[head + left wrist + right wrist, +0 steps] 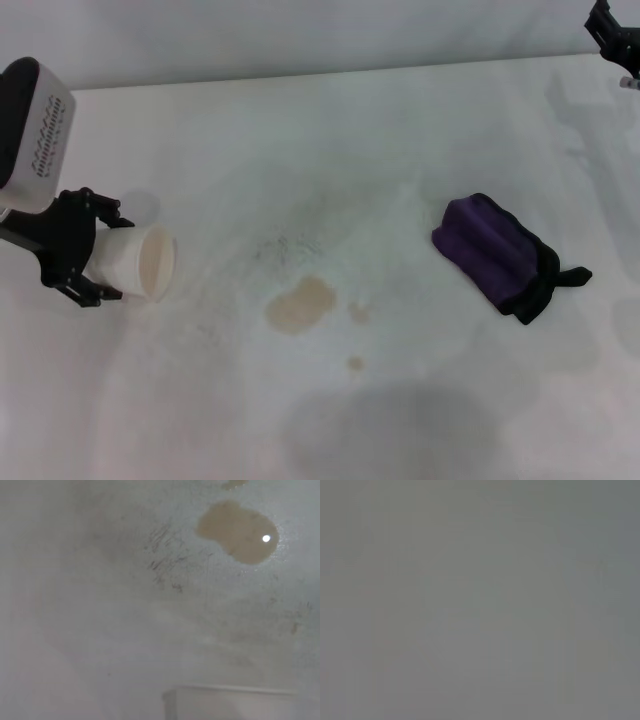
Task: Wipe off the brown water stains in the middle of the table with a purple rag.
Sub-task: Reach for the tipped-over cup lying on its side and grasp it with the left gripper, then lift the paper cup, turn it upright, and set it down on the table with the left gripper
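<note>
The brown water stains (300, 303) lie near the middle of the white table (330, 130) as one tan blotch with two small drops (359, 313) to its right and front; the blotch also shows in the left wrist view (237, 530). The purple rag (495, 250) lies bunched to the right of the stains, its black loop pointing right, with nothing touching it. At the far left my left gripper (110, 256) is shut on a white cup (145, 262) lying on its side, mouth toward the stains. Only a bit of my right gripper (612, 35) shows in the far right corner, well away from the rag.
A faint grey speckled smudge (285, 247) sits just behind the blotch, seen also in the left wrist view as dark scratches (167, 560). The cup's rim (230, 700) shows along the right half of that view's lower edge. The right wrist view shows only plain grey.
</note>
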